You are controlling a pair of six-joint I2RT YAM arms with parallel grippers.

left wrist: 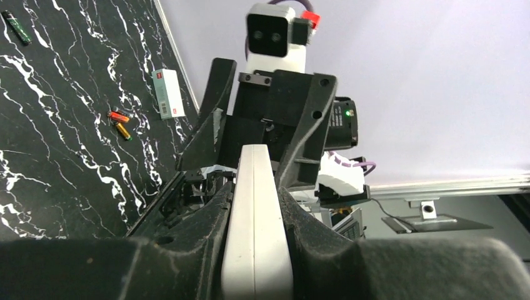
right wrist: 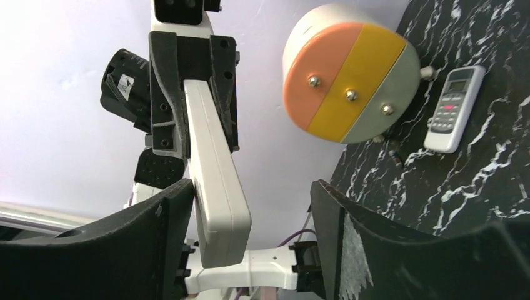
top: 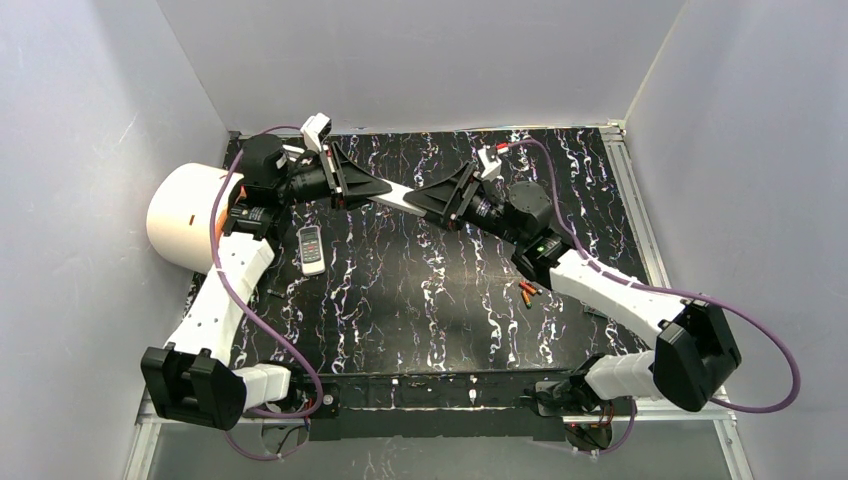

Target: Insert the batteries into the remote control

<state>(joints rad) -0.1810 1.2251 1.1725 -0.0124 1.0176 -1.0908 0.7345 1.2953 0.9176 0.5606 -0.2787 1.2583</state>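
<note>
The left gripper (left wrist: pixel 255 199) is clenched on one end of the white remote control (right wrist: pixel 215 169). The right gripper (right wrist: pixel 250 190) stands released around the other end; whether a finger touches it, I cannot tell. The batteries (top: pixel 527 292) lie on the table (top: pixel 400 300) at the right, just beside the right forearm; their number is hard to make out. A second remote (top: pixel 312 248) lies at the left.
</note>
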